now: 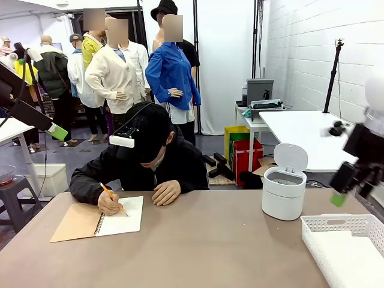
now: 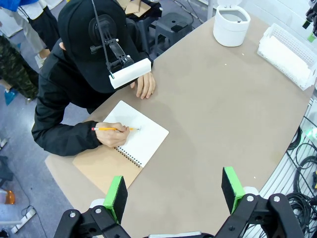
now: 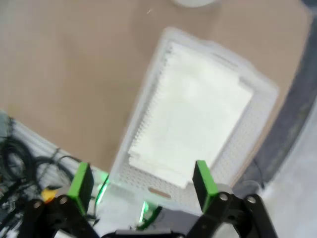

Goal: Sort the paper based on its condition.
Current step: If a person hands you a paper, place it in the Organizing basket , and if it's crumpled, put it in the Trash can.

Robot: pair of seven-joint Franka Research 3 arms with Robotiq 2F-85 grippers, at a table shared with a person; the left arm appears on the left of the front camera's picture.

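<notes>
Paper sheets [image 3: 190,111], white and flat, lie stacked inside the white perforated basket [image 3: 257,126] directly below the right gripper [image 3: 143,181]; in the right wrist view the stack sits at 12 o'clock from the gripper's green pads [image 3: 204,179], apart from them. Right gripper jaws stand wide apart and hold nothing. In the front view this basket [image 1: 336,225] occupies the table's near corner at 4 o'clock, and the right gripper [image 1: 339,195], blurred, hangs in the air above its far edge at 3 o'clock.

Left gripper [image 2: 173,191]: jaws spread wide, empty, poised high over the near table edge. At 11 o'clock from it, well apart, lies an open spiral notebook [image 2: 121,151] with a tan cover; its white page [image 2: 143,134] is still bound in. A person's hand [image 2: 111,135] rests on that page holding a yellow pencil [image 2: 111,129], while the other hand [image 2: 145,85] lies flat on the brown table [image 2: 213,114] just beyond.

Farther off, at 1 o'clock in the left wrist view, a small white bin [image 2: 231,25] stands with its lid raised, near the basket [image 2: 287,54].
</notes>
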